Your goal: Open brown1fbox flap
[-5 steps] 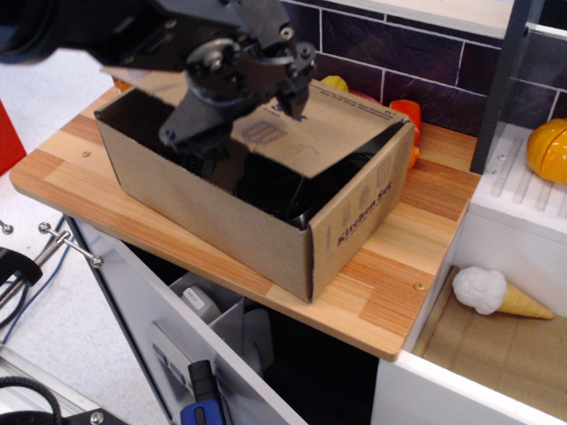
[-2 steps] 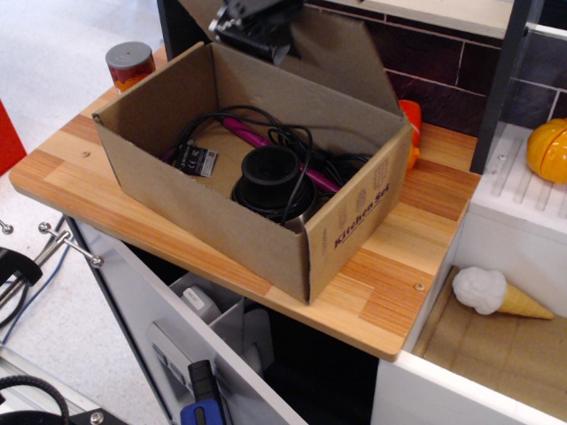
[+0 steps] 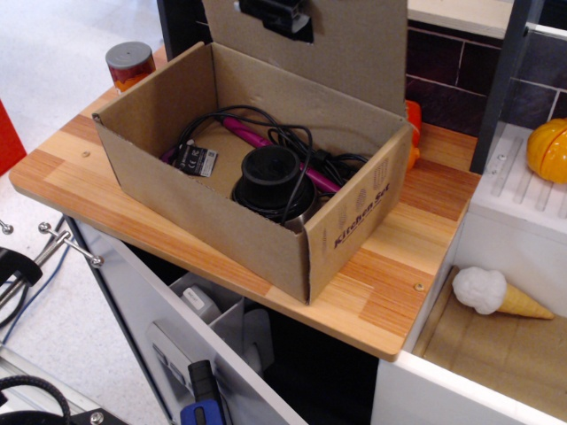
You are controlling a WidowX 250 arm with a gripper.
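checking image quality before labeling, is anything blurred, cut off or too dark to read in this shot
In the observation.image view, the large brown cardboard box is sharp and evenly lit; its raised flap and the dark gripper are cropped by the top edge; the open cabinet below the wooden counter falls into shadow.

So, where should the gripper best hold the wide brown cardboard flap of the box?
Probably at the free top edge of the wide brown cardboard flap, coming from above. It stands nearly upright behind the open brown cardboard box, so only that thin edge offers both faces to pinch.
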